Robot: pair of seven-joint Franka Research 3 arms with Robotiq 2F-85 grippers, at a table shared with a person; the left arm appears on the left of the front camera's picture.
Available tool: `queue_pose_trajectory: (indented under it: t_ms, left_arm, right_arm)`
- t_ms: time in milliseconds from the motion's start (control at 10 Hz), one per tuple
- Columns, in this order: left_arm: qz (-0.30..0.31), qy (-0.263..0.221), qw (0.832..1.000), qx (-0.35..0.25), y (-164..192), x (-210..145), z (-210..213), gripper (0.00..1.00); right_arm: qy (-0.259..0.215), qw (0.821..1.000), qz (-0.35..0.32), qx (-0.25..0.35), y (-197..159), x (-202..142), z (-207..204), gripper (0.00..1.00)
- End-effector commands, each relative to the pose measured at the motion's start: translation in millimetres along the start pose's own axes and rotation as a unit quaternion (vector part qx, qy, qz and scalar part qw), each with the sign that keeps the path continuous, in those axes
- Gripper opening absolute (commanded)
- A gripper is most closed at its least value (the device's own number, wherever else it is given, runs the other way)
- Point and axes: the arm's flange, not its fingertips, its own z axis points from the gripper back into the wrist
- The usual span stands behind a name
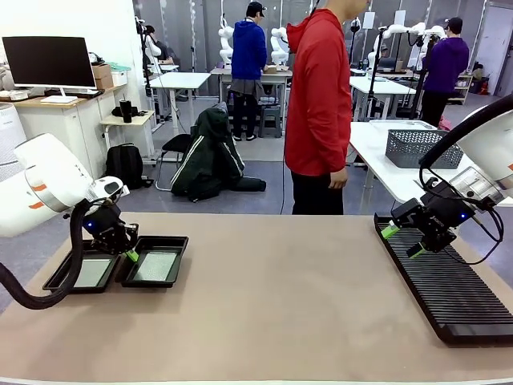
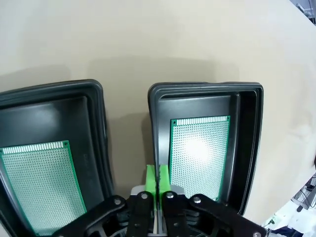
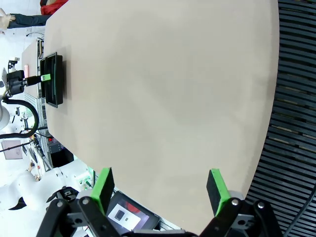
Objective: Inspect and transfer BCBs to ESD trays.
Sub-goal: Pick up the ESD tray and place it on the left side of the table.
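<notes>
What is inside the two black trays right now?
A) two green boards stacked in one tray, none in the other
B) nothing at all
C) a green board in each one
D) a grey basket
C: the left wrist view shows one green board lying flat in one tray and another green board in the tray beside it.

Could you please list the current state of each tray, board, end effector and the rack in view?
Left tray: holds a board.
Right tray: holds a board.
Boards: flat on tray floors.
Left end effector: shut, holding the right tray's rim.
Right end effector: open, empty.
Rack: no boards seen.
</notes>
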Motion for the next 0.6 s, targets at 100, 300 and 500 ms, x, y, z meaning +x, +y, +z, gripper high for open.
queue_pose_trajectory:
  t_ms: [100,300,500]
  left_arm:
    - [-0.005,-0.014,1.000,-0.020,10.5,2.6,-12.3,0.03]
    - [0.001,-0.016,1.000,-0.024,13.3,2.6,-18.2,0.03]
    - [0.001,-0.021,0.999,-0.025,12.3,2.2,-19.4,0.03]
  right_arm:
    - [-0.005,1.000,-0.007,-0.002,1.4,-1.2,0.6,1.00]
    - [-0.005,1.000,-0.007,-0.002,1.4,-1.2,0.6,1.00]
    - [-0.005,1.000,-0.007,-0.002,1.4,-1.2,0.6,1.00]
